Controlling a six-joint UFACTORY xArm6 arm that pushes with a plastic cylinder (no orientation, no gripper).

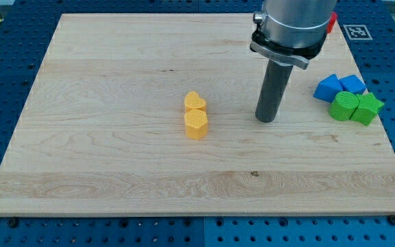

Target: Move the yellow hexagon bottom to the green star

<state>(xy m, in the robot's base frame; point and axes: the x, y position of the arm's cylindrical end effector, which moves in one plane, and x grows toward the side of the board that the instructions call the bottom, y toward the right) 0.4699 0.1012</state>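
The yellow hexagon point(196, 125) sits near the board's middle, touching a yellow heart point(195, 102) just above it. The green star point(367, 108) is at the view's right edge of the board, touching a green round block point(344, 106) on its left. My tip point(267, 119) rests on the board between them, about a hand's width to the right of the yellow hexagon and well left of the green blocks, touching no block.
Two blue blocks point(328, 87) point(352, 84) sit just above the green pair. A red block point(332, 23) shows partly behind the arm at the top. The wooden board point(115, 137) lies on a blue perforated table.
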